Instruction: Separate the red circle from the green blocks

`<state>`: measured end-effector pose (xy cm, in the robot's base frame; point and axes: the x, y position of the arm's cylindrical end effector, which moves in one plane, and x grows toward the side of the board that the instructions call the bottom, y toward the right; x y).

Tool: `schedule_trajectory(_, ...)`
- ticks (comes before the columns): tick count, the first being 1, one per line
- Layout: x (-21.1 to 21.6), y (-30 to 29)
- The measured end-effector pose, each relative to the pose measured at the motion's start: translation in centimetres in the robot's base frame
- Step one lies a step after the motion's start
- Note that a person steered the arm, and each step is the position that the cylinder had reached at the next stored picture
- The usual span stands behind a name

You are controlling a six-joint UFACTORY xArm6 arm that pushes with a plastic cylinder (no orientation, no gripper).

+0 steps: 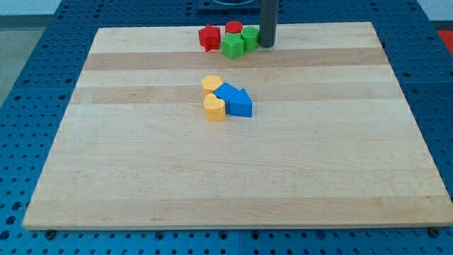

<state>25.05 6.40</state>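
the rod carries no jaws, so there is nothing to be wide, narrow or holding — it ends in my tip (266, 45), resting on the wooden board (141, 184) near its top edge.

landmark: the green cylinder (250, 37). my tip stands just to the view's right of it, touching or nearly so; contact cannot be settled from this view.

the red circle (233, 28) sits to the view's left of that landmark and slightly toward the view's top, pressed against it. a second green block, star-like in outline (232, 47), lies to the landmark's left and a little below, directly under the red circle and touching it. a red star-shaped block (209, 37) sits further left again, next to the cluster.

deciding relation: the red circle lies to the view's left of my tip, with the landmark green block squarely between them — a straight leftward push would, in my judgement, drive green and red together rather than part them. the tip appears to need a path round the top of the landmark.

well below the landmark: two yellow blocks (214, 108) and two blue blocks (239, 104), not involved.
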Motion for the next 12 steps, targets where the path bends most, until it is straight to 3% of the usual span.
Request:
schedule_trajectory(5,-0.5,1.1)
schedule_trajectory(8,-5.7,-0.6)
schedule_trajectory(9,-5.0,-1.8)
schedule_trajectory(11,1.5,-0.3)
schedule_trajectory(12,0.2,-0.3)
